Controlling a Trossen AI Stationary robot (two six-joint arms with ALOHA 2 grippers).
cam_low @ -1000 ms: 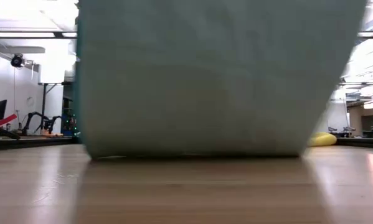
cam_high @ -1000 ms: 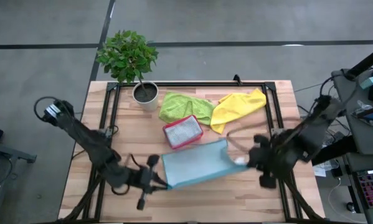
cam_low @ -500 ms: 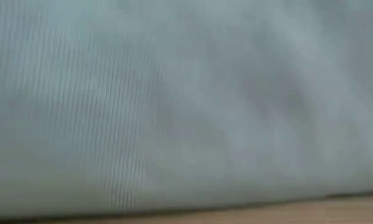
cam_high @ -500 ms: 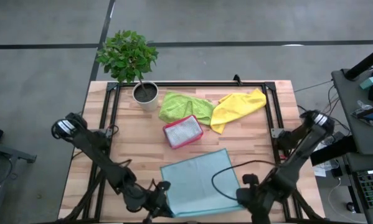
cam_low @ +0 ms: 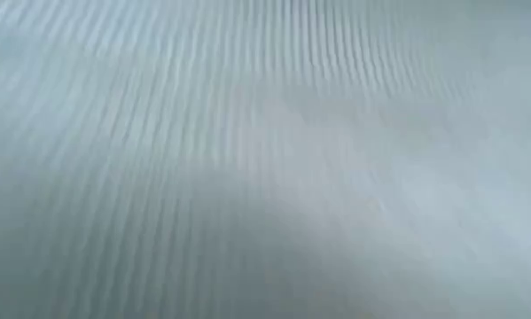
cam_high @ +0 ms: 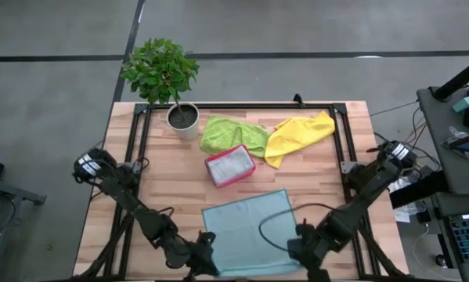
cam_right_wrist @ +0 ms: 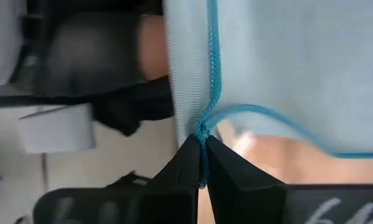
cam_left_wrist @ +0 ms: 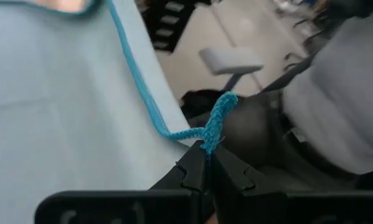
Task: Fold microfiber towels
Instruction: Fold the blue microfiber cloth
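The light teal-blue square microfiber towel lies spread on the near middle part of the wooden slatted table. It is turned a little, so its far right corner sits farther back than its far left corner, and its near edge reaches the near edge of the table. Its longer side runs from left to right. The cloth looks smooth and flat, with a fine ribbed weave and a darker blue stitched hem all around. In the low view this towel fills the whole picture.

The left gripper is at the near left corner of the towel, and its fingers are closed tight on the blue hem of that corner. The right gripper is at the near right corner, with its fingers pressed together on the hem there.

Behind the towel is a small pink rectangular plastic tray with something pale grey inside. Farther back lie a crumpled lime green cloth and, touching it on the right, a crumpled yellow cloth. At the far left stands a small green plant in a white pot.

No writing can be read on anything.
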